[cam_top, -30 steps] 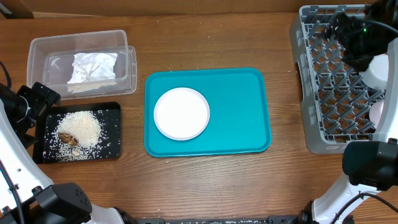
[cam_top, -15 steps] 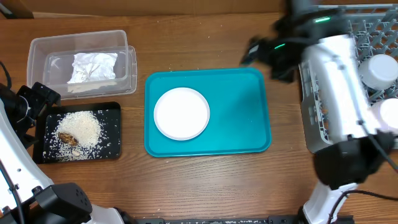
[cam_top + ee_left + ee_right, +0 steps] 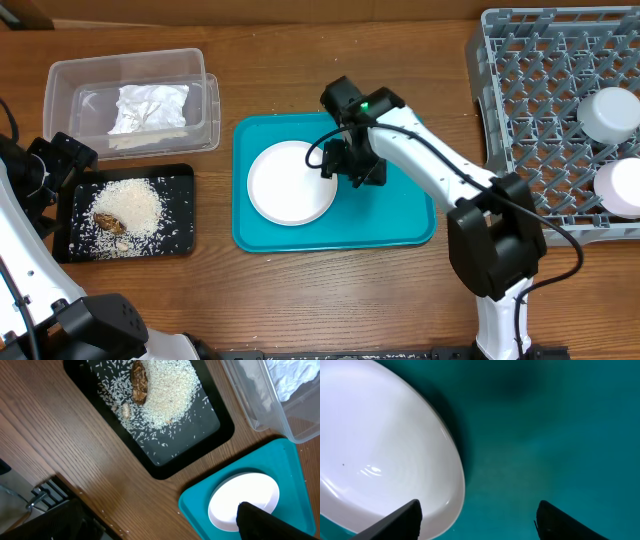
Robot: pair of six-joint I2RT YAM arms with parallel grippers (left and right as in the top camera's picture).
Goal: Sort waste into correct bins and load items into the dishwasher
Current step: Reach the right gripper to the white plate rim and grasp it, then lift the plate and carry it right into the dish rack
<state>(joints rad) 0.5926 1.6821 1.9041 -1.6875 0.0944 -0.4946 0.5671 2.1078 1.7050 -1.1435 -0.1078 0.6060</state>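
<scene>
Wooden table (image 3: 300, 295), teal tray (image 3: 400, 215), white plate (image 3: 288, 185) flat, face up — right gripper (image 3: 479, 510) wide over its rim

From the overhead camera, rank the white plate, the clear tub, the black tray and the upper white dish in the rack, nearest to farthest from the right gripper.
1. White plate, just left of the right gripper, on the teal tray.
2. Clear tub and black tray, both far left; too close to call.
3. Upper white dish, far right in the rack.

Round white plate (image 3: 291, 182) flat on teal tray (image 3: 400, 200)
</scene>
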